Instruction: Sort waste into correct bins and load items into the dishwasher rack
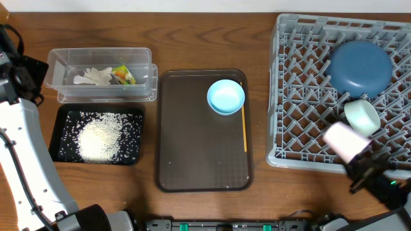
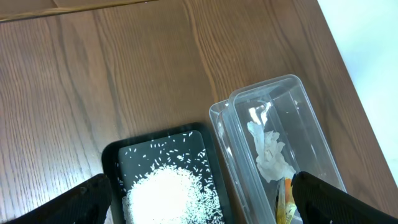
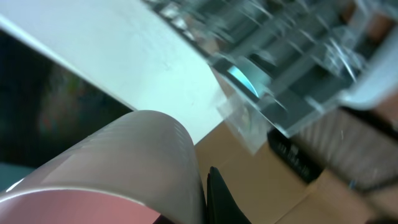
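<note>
Right gripper (image 1: 363,168): clenched on the pink cup (image 1: 347,142). We judge it a pinch on the cup's wall, at 4 o'clock of the table over the near rim of the dishwasher rack (image 1: 302,96).
Cup handling: we expect it to be light, stiff and smooth, so apt to slip. The rim wall is the sound place to hold it.
Mint-white bowl (image 1: 361,117): at the cup's 1 o'clock, close beside it. We cannot tell whether they touch, and a bump could tip it.
Left gripper (image 2: 205,208): released, with jaws wide and holding nothing, above the black tray (image 1: 61,154) of rice (image 1: 99,138) at 8 o'clock.
Light-blue dish (image 1: 226,97): on the brown tray (image 1: 192,147), in its 1 o'clock corner. It looks shallow, so we would take it by the rim.
Clear tub (image 1: 54,58): at 10 o'clock, with the tissue (image 1: 93,77) and wrapper (image 1: 125,75) inside.
Dark-blue plate (image 1: 360,68): far in the rack, at 2 o'clock.
Open room: bare lattice lies toward the rack's 9 o'clock side, where upright pegs could snag the cup.
</note>
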Robot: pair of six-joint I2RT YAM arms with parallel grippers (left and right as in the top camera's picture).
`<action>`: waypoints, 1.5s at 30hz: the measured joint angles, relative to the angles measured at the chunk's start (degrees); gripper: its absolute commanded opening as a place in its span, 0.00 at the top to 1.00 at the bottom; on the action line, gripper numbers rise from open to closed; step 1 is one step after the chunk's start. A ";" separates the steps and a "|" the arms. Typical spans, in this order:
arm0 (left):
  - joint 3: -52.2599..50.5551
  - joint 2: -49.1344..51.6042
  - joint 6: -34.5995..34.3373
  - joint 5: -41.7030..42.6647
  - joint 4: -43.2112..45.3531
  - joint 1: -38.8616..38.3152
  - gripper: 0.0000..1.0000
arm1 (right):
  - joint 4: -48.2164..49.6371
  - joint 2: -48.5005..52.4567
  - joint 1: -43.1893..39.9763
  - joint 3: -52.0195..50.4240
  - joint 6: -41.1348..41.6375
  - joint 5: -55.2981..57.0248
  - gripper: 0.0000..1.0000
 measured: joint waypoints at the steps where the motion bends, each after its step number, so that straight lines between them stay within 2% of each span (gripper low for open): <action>1: 0.00 0.00 0.00 0.02 0.02 0.00 0.05 | 0.66 0.02 0.52 2.58 -0.24 0.04 0.99; 6: 0.00 0.00 0.00 0.00 0.02 0.00 0.05 | 9.86 0.02 5.75 18.01 0.28 3.32 0.99; 12: 0.00 0.00 0.00 0.00 0.02 0.00 0.05 | 19.58 0.00 19.89 32.85 8.04 27.71 0.99; 16: 0.00 0.00 0.00 0.00 0.00 0.00 0.05 | 27.36 0.00 32.20 35.15 13.90 44.54 0.99; 20: 0.00 0.00 0.00 0.00 0.02 0.00 0.05 | 30.75 0.33 42.73 35.15 20.55 64.08 0.99; 28: 0.00 0.00 0.00 0.00 0.00 0.00 0.05 | 36.11 5.33 58.27 35.17 27.06 100.10 0.99; 33: 0.00 0.00 0.00 0.00 0.00 0.00 0.05 | 43.67 12.22 63.34 35.21 27.47 114.49 0.99; 38: 0.00 0.00 0.00 0.00 0.00 0.00 0.05 | 53.70 22.67 68.72 35.41 23.19 130.62 0.99; 42: 0.00 0.00 0.00 0.02 0.00 0.00 0.05 | 67.34 31.93 73.50 35.47 16.33 146.94 0.99; 45: 0.00 0.00 0.00 0.00 -0.02 0.00 0.05 | 74.69 37.03 75.58 35.52 9.40 152.80 0.99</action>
